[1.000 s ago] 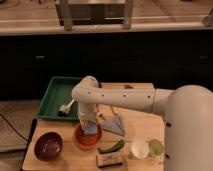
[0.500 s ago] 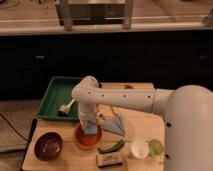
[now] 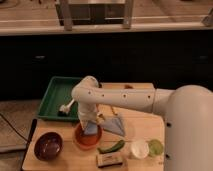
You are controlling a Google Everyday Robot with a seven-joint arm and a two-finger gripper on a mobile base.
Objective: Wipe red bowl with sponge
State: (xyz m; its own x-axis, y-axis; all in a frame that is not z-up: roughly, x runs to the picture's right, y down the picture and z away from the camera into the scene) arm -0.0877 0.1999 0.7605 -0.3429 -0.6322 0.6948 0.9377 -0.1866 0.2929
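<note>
Jaws: at the end of the white arm (image 3: 120,100), lowered over the red bowl and pointing down into it; shut, but masked by the wrist, so whether they are clamped on anything cannot be told

Sponge (image 3: 92,129): small light-blue pad, directly beneath the wrist, inside the red bowl, touching or just above its inner surface

Red bowl (image 3: 84,144): bright orange-red, shallow, upright on the worktop (image 3: 142,122), near the front edge, left of centre

Grey-blue cloth (image 3: 118,125): triangular, lying flat, just beside the red bowl on its right

Maroon bowl (image 3: 48,146): darker, upright, at the front left corner, apart from the red bowl

Green pepper (image 3: 111,147): long and curved, lying in front of the cloth, near the red bowl's right side

Tan block (image 3: 110,160): rectangular, at the front edge, just in front of the pepper

White round item (image 3: 139,148): right of the pepper; a pale green round item (image 3: 156,147) just beside it

Green tray (image 3: 52,95): at the back left, part overhanging the worktop; a small white-handled item (image 3: 65,107) lies in its near right corner

Robot body (image 3: 192,130): large, white, at the right edge
</note>
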